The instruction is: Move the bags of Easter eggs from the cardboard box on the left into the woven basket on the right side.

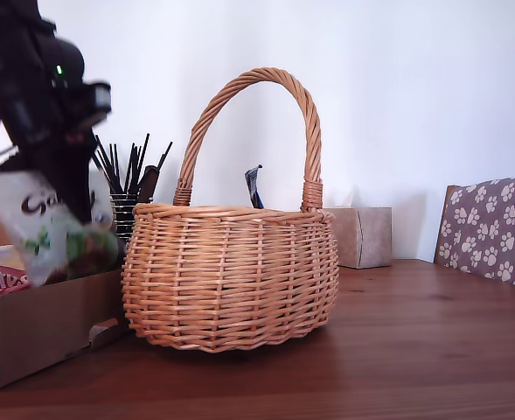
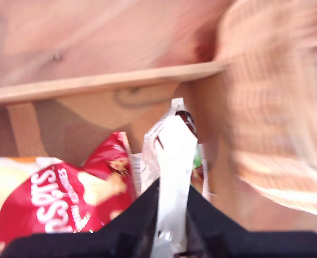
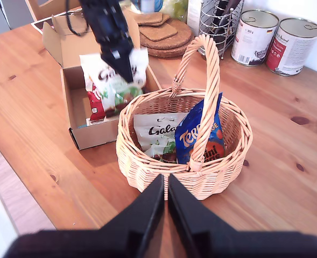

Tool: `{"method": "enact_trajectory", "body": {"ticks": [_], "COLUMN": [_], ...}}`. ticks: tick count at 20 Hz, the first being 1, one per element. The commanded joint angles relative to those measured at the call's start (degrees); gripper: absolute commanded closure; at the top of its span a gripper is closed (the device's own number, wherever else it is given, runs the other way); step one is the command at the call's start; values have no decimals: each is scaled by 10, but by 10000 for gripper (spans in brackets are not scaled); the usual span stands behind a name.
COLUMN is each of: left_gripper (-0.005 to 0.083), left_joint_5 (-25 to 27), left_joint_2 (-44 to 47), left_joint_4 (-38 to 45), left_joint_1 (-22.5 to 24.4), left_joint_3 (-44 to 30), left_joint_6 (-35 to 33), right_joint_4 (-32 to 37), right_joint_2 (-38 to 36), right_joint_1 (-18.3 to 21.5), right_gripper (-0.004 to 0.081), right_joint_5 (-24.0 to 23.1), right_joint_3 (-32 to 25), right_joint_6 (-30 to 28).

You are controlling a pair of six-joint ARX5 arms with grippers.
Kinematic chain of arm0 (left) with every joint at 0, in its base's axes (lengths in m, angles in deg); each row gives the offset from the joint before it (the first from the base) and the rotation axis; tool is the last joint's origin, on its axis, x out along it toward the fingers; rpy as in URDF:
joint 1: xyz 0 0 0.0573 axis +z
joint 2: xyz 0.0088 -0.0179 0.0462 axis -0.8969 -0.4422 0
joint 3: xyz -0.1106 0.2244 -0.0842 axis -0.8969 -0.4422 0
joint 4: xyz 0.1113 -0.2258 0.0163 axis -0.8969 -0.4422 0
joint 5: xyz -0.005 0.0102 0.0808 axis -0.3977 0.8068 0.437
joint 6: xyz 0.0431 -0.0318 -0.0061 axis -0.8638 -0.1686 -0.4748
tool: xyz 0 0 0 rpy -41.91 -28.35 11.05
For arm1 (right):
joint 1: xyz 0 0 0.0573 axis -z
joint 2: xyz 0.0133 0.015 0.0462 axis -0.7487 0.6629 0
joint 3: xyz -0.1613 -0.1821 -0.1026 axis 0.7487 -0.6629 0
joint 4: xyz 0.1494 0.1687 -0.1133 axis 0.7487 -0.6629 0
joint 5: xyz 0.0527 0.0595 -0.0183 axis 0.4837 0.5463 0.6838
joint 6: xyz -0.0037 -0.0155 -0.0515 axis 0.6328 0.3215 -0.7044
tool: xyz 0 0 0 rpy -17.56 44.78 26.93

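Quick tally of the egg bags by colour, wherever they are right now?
White crinkly plastic bags with dark script: 2, one in the woven basket, one held by my first gripper over the cardboard box.
Dark blue bag: 1, in the basket.
Red bag: 1, in the box.
Total: 4.

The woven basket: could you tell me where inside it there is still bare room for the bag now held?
The woven basket is free behind its handle, toward the wire rack. It is crowded in front, where a white bag and a blue bag lie.
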Motion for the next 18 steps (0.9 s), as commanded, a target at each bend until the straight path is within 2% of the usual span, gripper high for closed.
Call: {"method": "enact_trajectory", "body": {"ticks": [1, 6, 9, 15, 18], "left_gripper": [791, 793, 793, 793, 793], "left_joint_5": [-6, -10, -31, -148, -176], "left_joint_2": [14, 34, 68, 148, 156], "left_joint_4": [-2, -11, -16, 14, 45], "left_joint_1": [2, 2, 2, -4, -21], "left_joint_3": [-2, -2, -2, -2, -2], "left_joint_6": [1, 1, 1, 24, 62], "right_joint_4": [2, 2, 2, 2, 2], "right_joint_2": [-4, -4, -4, -4, -4], "right_joint_1": [-1, -1, -1, -1, -1], "right_gripper": [765, 765, 765, 765, 765], "right_joint_5": [-1, -1, -1, 0, 0], "right_joint_3": [1, 1, 1, 1, 1], "right_joint_6": [0, 0, 0, 0, 0]}}
